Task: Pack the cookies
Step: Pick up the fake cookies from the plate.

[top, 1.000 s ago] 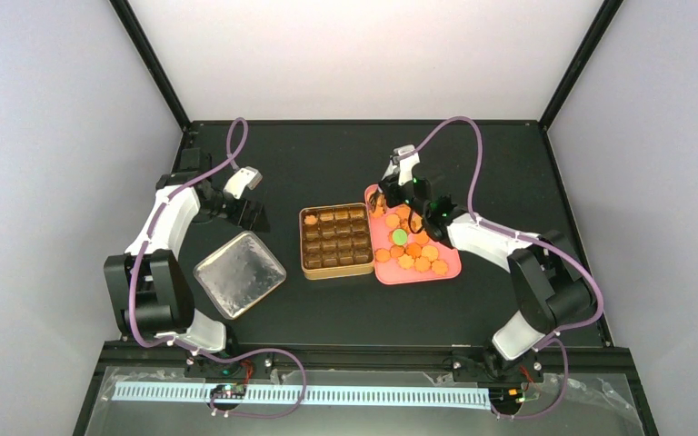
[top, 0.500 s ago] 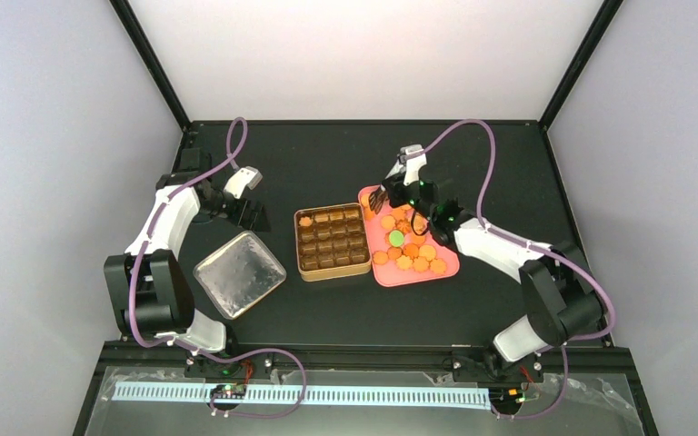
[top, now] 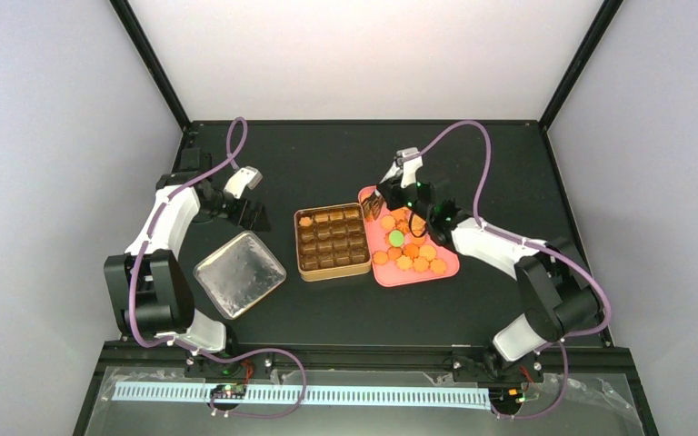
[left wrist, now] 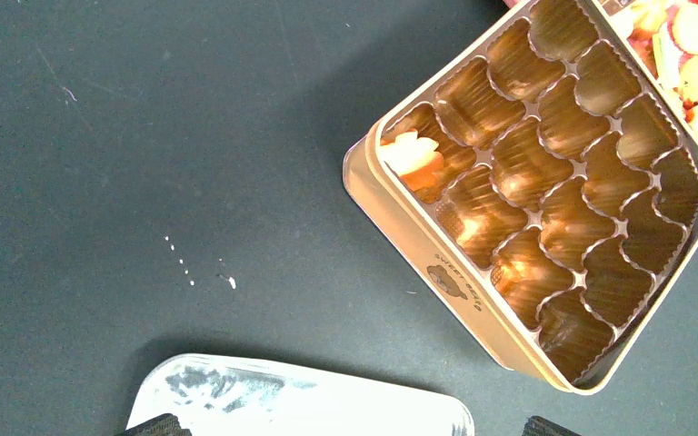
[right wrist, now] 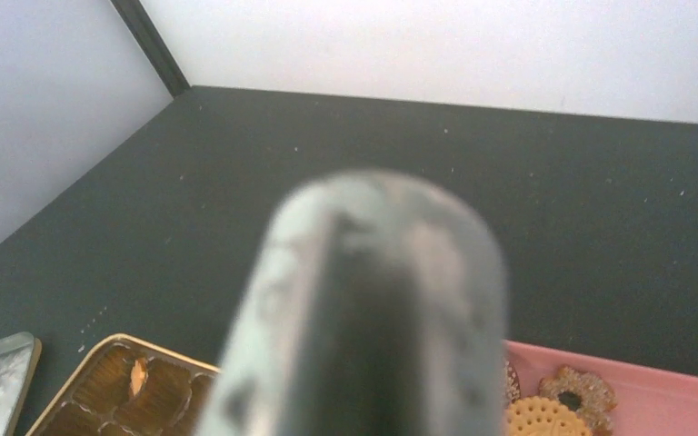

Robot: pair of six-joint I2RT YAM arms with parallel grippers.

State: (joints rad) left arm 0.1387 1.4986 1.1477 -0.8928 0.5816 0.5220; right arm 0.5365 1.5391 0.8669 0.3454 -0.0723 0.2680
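I see the right arm [top: 486, 243] stretched to the pink tray's [top: 450, 265] upper-left corner, with the right fingers [top: 382, 197] clamped on blurry grey tongs [right wrist: 373, 309]. The left fingers [left wrist: 159, 425] gape wide at centre-left. The cookies [top: 411, 249] lie flat on the tray. They're mostly orange rounds, so no long axis. One sits in the tin's [top: 298, 245] upper-left cell.

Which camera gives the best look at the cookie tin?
Left wrist: it shows the tin close up, compartments clear, one cookie in a corner cell. Top external shows it whole but small. Right wrist catches only its corner, behind blurred tongs.
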